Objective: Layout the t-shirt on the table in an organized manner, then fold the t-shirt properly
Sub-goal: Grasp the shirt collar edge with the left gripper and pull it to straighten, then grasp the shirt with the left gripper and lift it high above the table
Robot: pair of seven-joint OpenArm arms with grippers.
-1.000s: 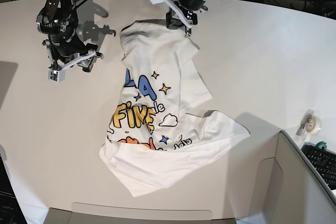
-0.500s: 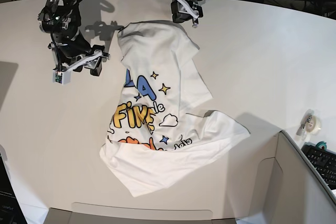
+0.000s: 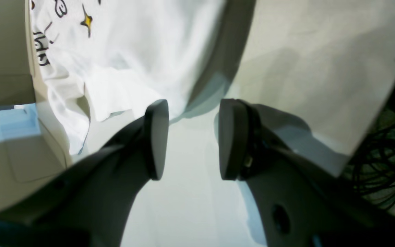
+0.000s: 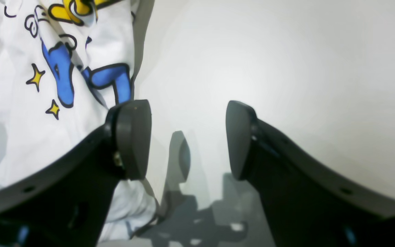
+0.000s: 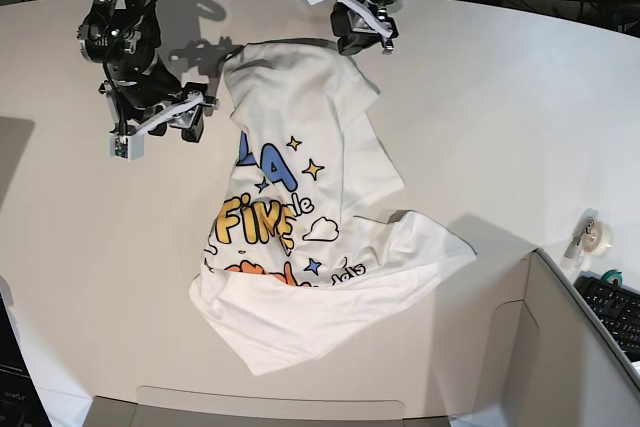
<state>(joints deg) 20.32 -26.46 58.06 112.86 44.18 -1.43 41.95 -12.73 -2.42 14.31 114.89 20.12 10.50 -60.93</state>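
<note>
The right hand (image 5: 158,125), jaws apart and empty, has slid closer to the t-shirt (image 5: 300,207), now just beside its left edge. The shirt lies crumpled mid-counter (image 5: 500,107), unmoved. The left hand (image 5: 362,35) has shifted a little sideways, high near the top hem, jaws now apart.
</note>
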